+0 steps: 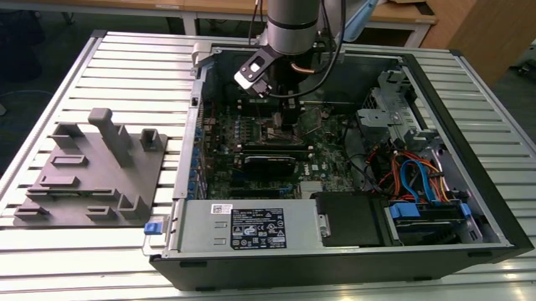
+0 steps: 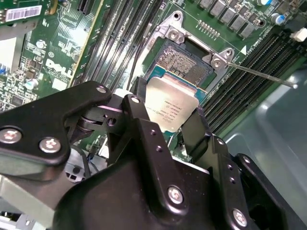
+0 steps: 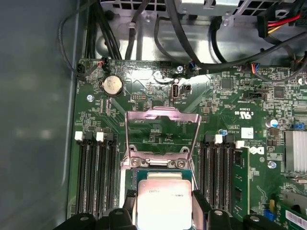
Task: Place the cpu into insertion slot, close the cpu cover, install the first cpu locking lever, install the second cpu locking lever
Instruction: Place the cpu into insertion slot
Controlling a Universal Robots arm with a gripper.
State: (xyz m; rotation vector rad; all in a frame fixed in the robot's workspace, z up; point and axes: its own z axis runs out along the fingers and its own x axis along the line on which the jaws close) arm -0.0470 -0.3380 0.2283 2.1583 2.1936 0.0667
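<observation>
Fixture tray: I see a grey tray (image 1: 88, 169) at nine o'clock of the computer case (image 1: 469, 106) in the exterior view, well apart from the work.
Arm: my arm (image 1: 289, 25) enters at twelve o'clock in that view and points down into the case, over the green board (image 1: 327, 166).
Pincer: the gripper (image 2: 168, 112) is clenched on the cpu (image 3: 163, 203). In both wrist views I see its black fingers (image 2: 144, 129) pressing two opposite edges of the chip.
Cpu: it is held with its silvery top toward my wrist cameras, over the near part of the insertion slot (image 2: 184, 64). I cannot tell whether it touches.
Insertion slot: its field of contacts lies bare beyond the chip.
Cpu cover: the cpu cover (image 3: 162, 116) stands raised at the slot's far edge, open.
Locking lever: a thin metal locking lever (image 2: 261, 75) juts from one corner of the slot, free above the memory slots (image 2: 240, 91).
Cables: blue and orange cables (image 1: 415, 179) lie at three o'clock of the board.
</observation>
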